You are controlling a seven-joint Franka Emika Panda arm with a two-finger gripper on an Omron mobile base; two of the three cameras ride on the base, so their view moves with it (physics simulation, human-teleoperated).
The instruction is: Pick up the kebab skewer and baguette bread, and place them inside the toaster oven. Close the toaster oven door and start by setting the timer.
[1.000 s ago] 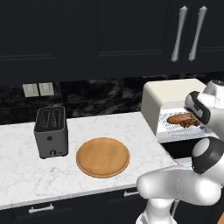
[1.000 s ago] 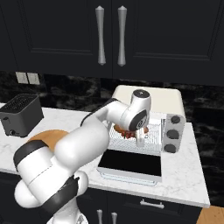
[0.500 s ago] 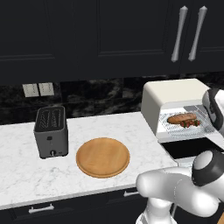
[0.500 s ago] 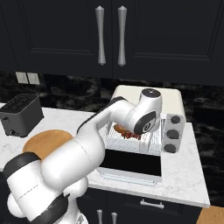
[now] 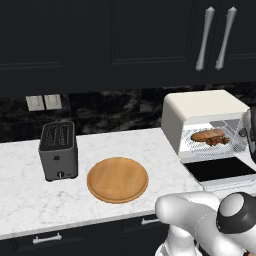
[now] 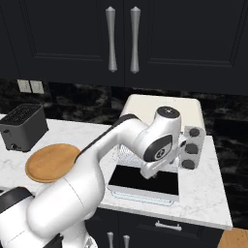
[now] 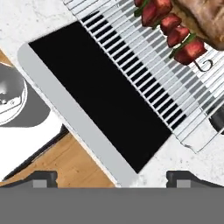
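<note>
A boxy cream-white toaster oven [image 5: 200, 110] is sitting at the right end of a white marbled stone counter [image 5: 30, 195], against a black marble backsplash, with its dark glass door [image 5: 220, 170] lying folded down flat toward the near edge, pale frame all round. On the wire rack [image 5: 215, 145] inside the lit cavity, a short golden-brown baguette loaf [image 5: 207, 134] is lying lengthwise toward the far side, and a thin kebab skewer of dark red and green chunks [image 5: 218, 141] is lying just in front of it, nearer the opening; in the hand view the skewer [image 7: 173, 30] is resting directly on the rack wires [image 7: 144, 52], touching or almost touching the loaf [image 7: 205, 17]. In the right base view three dark round knobs [image 6: 192, 147] are stacked on the oven's right face.

The white arm's two-finger gripper [image 6: 151, 173] is hanging over the open door panel [image 6: 140, 184], outside the cavity. In the hand view its two dark finger tips [image 7: 41, 178] are standing wide apart with nothing between them, above the black glass [image 7: 96, 92].

To the left of the oven, a round pale wooden board [image 5: 118, 179] is lying on the counter, and further left a dark grey slot toaster [image 5: 58, 150] is standing beside it, well apart from the oven. Dark cabinets with long silver handles [image 5: 215, 37] are hanging above
</note>
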